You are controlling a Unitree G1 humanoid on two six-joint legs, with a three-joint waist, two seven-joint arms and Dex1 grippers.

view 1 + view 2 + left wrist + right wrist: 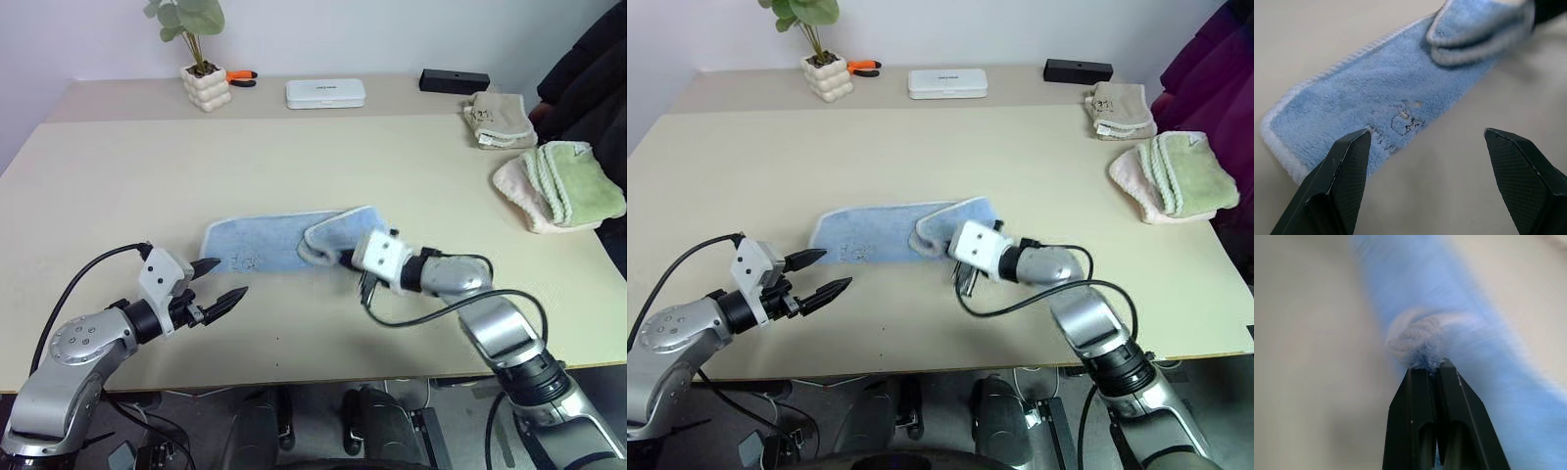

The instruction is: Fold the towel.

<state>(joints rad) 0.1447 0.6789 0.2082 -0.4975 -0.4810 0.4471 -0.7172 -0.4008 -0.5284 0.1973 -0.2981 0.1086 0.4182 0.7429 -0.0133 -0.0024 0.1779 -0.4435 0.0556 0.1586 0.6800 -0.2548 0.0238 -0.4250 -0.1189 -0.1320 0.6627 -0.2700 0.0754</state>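
The towel (265, 245) lies on the tabletop (294, 166) a little toward the near edge, roughly midway between left and right, stretched as a long narrow strip with its pale trim running along the far edge and round the left end. Its right end is lifted and doubled back over the strip, forming a thick fold. The right gripper (1436, 368) has its two black fingers pressed together on a bunched bit of the towel at that folded end, as the right wrist view shows. A small dark embroidered mark (1403, 120) sits near the towel's near-left corner.

The left gripper (220, 281) hovers just near and left of that corner, its fingers spread wide apart and holding nothing; the tips point toward the towel's left end without touching it.

Open tabletop surrounds the towel: a broad bare band on the far side, and bare surface to the left as far as the left edge. Toward the near edge there is a narrower bare strip, crossed by both arms.

Along the far edge stand a potted plant (201, 69), orange-handled pliers (240, 76), a white case (325, 93) and a black box (454, 79). At the far right lie a beige folded cloth (498, 119) and pink and green folded towels (558, 186), well apart from the towel and close to the right edge.
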